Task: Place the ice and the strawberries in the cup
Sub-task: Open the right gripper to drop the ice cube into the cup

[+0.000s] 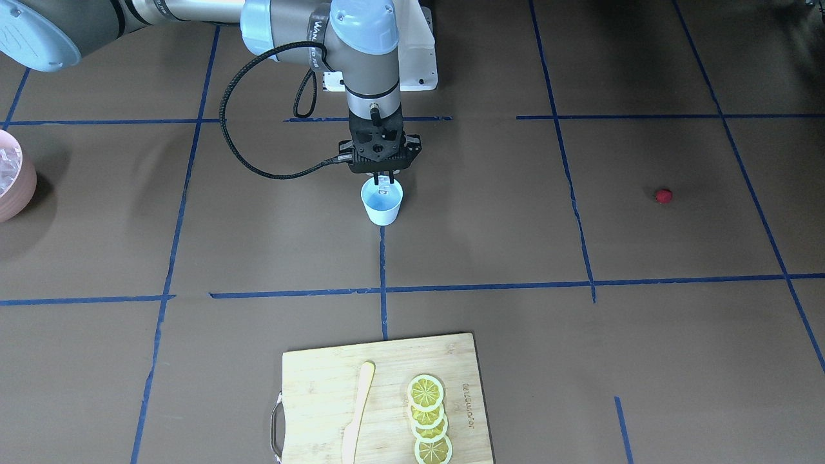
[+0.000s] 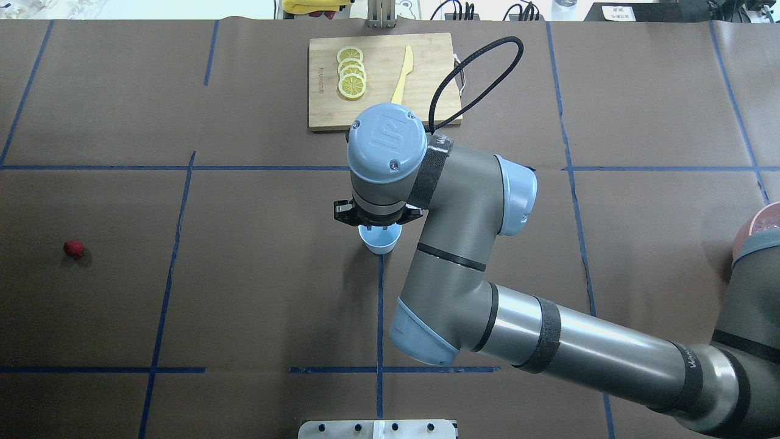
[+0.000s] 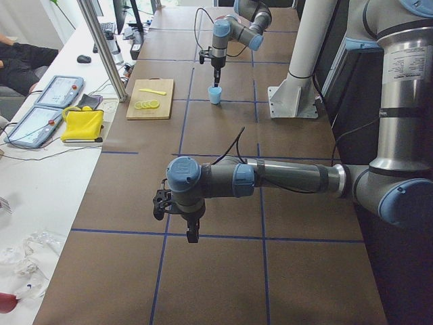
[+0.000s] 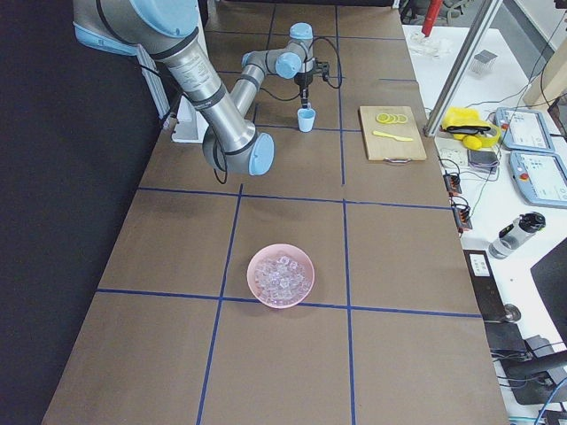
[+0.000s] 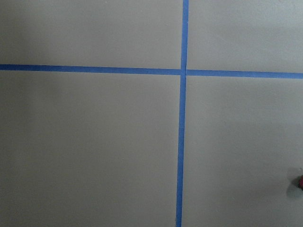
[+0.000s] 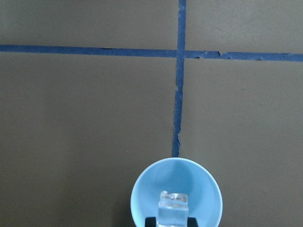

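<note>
The pale-blue cup (image 1: 381,207) stands near the table's middle, next to a blue tape crossing. My right gripper (image 1: 385,182) hangs straight above its mouth, shut on one clear ice cube (image 6: 173,207). In the right wrist view the cube sits over the cup's blue inside (image 6: 147,194). More ice (image 4: 281,276) fills a pink bowl (image 4: 255,270) toward the table's right end. The red strawberry (image 1: 664,195) lies alone on the table far to my left and shows at the left wrist view's edge (image 5: 300,182). My left gripper (image 3: 193,233) hovers low over bare table; whether it is open or shut I cannot tell.
A wooden cutting board (image 1: 322,386) with lemon slices (image 1: 427,419) and a yellow knife (image 1: 358,412) lies at the table's far edge. The pink bowl (image 1: 16,193) is at the front view's left edge. The right arm's forearm (image 2: 548,347) stretches over the table's near right part.
</note>
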Robot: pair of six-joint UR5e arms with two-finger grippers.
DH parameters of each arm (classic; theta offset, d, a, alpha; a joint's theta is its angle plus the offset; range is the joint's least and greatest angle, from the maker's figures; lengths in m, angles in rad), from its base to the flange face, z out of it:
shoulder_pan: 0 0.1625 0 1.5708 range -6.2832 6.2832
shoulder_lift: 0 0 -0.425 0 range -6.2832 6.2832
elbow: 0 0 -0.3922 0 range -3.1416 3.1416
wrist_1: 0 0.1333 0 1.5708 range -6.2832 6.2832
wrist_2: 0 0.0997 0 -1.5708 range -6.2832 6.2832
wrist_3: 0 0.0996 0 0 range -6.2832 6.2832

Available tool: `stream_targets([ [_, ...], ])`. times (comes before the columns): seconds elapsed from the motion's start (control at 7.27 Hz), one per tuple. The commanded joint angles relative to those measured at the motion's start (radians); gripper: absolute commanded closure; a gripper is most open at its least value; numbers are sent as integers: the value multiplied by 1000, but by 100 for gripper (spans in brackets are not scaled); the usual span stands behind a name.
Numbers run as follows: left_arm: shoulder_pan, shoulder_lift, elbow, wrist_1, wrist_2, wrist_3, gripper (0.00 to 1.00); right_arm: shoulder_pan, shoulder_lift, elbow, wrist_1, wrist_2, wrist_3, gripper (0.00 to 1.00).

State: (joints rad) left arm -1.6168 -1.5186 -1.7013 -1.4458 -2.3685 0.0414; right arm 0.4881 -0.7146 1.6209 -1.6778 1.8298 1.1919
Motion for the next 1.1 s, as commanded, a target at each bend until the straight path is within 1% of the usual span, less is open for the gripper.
stream_targets([
  [0.0,0,0,0,-2,0,0,0,0,1,-1,0,0,0,47],
  [0.14,0,-2,0,-2,0,0,0,-2,3,0,0,0,0,32],
  [0.41,0,-2,2,-2,0,0,0,-2,4,0,0,0,0,19],
  [0.55,0,-2,2,-2,0,0,0,0,4,0,0,0,0,6],
  [0.69,0,-2,2,-2,0,0,0,0,4,2,0,0,0,2],
  [0.96,0,-2,-1,-2,0,0,0,0,6,2,-2,0,2,2],
])
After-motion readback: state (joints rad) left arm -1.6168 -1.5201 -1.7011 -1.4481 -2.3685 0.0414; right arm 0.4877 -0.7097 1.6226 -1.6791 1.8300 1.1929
